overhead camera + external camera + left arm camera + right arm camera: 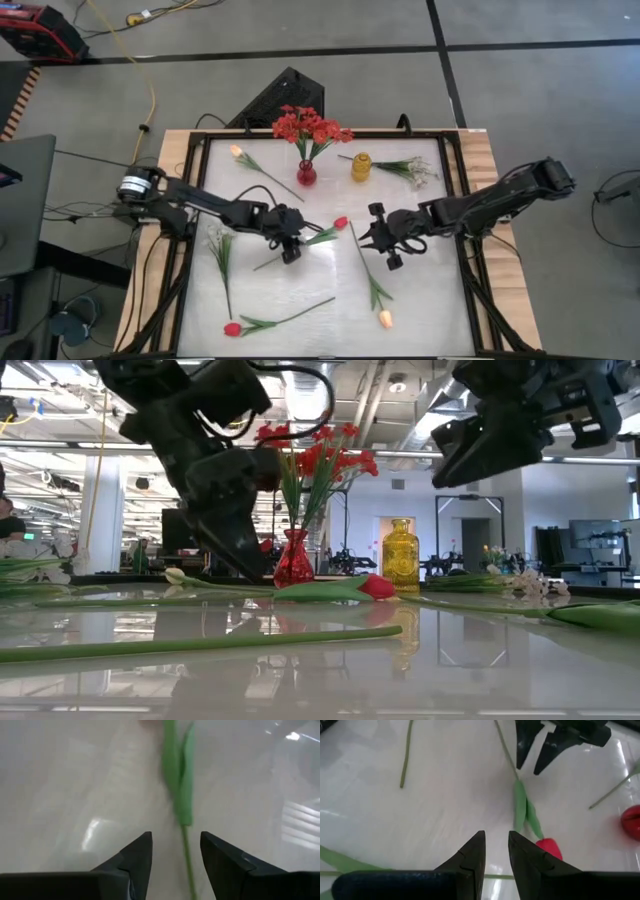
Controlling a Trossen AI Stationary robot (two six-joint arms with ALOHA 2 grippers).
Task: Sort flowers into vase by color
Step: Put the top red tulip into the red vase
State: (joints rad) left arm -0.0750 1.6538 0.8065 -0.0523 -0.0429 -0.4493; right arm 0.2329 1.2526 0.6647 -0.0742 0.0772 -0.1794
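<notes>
A red tulip lies mid-table, its green stem running toward the near left. My left gripper hangs open over that stem, pointing steeply down, one finger on each side of it and touching nothing that I can see. My right gripper hovers to the tulip's right, above the table, its fingers a narrow gap apart with nothing between them. A red vase at the back holds red blossoms. To its right stands a yellow vase.
A pale tulip lies at the back left and a white sprig along the left side. Another red tulip and a peach tulip lie near the front edge. A white sprig lies beside the yellow vase.
</notes>
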